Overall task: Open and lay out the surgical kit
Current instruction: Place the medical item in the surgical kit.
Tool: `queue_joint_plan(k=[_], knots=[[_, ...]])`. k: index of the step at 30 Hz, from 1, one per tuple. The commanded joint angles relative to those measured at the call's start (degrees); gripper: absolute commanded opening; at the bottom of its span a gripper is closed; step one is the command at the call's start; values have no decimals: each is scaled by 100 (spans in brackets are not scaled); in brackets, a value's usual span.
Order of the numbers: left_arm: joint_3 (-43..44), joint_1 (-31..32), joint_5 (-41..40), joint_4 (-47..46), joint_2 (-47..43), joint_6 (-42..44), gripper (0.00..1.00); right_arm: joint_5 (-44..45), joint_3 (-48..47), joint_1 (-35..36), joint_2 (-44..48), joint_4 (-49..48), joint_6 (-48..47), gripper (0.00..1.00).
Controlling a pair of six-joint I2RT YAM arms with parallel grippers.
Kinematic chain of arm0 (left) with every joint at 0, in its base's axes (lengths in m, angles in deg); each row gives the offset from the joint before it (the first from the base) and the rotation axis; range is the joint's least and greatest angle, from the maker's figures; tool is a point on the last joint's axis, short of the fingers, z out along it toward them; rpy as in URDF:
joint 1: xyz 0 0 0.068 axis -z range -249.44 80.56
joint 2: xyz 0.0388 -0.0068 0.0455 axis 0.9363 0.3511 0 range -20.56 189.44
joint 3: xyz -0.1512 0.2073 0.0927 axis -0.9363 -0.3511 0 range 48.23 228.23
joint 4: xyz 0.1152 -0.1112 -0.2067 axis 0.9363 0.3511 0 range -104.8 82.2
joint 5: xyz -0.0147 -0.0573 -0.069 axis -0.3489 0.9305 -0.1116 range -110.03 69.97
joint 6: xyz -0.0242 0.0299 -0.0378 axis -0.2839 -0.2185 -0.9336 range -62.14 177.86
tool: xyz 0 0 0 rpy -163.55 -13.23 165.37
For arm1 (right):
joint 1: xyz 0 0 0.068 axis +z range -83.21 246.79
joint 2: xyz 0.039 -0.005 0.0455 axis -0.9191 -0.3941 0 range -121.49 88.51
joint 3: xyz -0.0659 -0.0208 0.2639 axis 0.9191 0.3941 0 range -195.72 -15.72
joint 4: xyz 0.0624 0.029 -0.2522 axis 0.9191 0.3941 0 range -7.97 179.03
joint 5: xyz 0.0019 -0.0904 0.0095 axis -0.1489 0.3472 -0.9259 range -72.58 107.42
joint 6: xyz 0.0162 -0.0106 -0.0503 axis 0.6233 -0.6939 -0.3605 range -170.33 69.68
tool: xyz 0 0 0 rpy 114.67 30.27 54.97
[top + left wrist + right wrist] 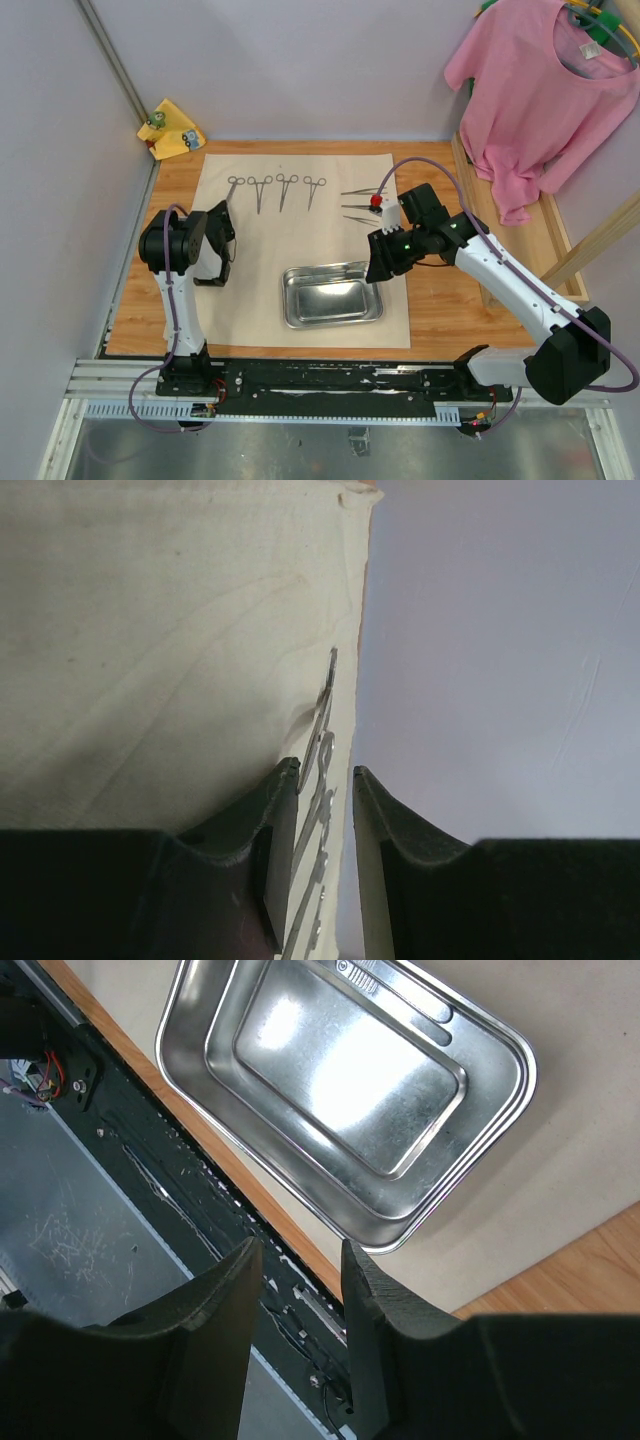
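Jaws apart on both: left gripper (326,772) straddles forceps (322,730) unclamped, right gripper (302,1250) empty beside the steel tray (500,1055). I see pale walls, a wooden table (445,305), and the beige cloth wrap (300,235) spread flat under the tray, with one slim tweezer (400,1000) inside.

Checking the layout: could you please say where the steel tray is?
Top view: the steel tray sits on the beige cloth by its near edge, right of centre, beside the right gripper.
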Motion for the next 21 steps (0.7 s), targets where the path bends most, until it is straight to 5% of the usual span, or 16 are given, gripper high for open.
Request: queue_joint_plan(k=[1, 9, 21], knots=[[-268, -42, 128, -462, 47, -37, 33, -96, 67, -85, 45, -10, 74, 39], [-186, -50, 401, -337, 80, -4, 38, -122, 90, -9, 144, -1, 133, 39], [197, -60, 1395, 1767, -390, 78, 44, -101, 19, 66, 283, 151, 182, 39]])
